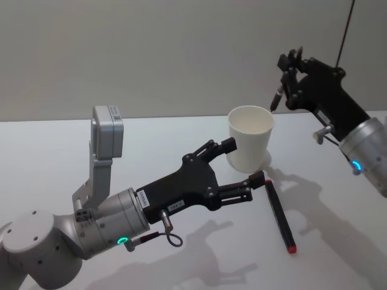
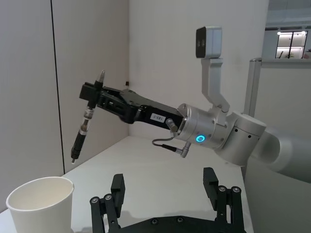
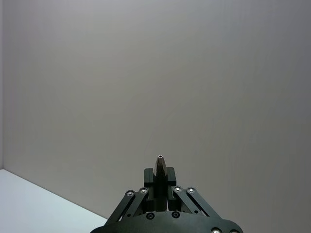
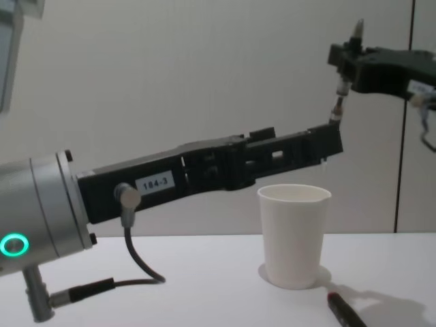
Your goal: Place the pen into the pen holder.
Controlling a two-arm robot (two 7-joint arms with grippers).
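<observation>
My right gripper point(image 1: 289, 77) is clamped shut on the pen point(image 1: 277, 93). It grips near the upper end, so most of the barrel hangs free below the jaws, tip down and a little tilted. In the right wrist view I look straight along the barrel's top end, pinched between the closed fingers. That high grip makes sense to me: it leaves a long free length to enter the pen holder's mouth before the fingers would meet the rim. The gripper hangs in the air over the far right part of the table. The pen tip is higher than the rolled rim of the pen holder point(image 1: 251, 138) and off to its right, not yet over the opening. I judge that what is left is a short sideways shift and the lowering. The pen holder stands upright on the table point(image 1: 151, 139), toward the far edge and right of the middle. My left gripper point(image 1: 243, 162) reaches in from the left well above the table with its fingers spread wide and nothing between them. It hangs in the air nearer my edge than the holder and above its rim, I reckon to steady the light cup, though no finger touches it. A second pen point(image 1: 282, 215), black with red ends, lies flat on the table nearer my edge, its far end just beside the left gripper's lower finger in the head view.
</observation>
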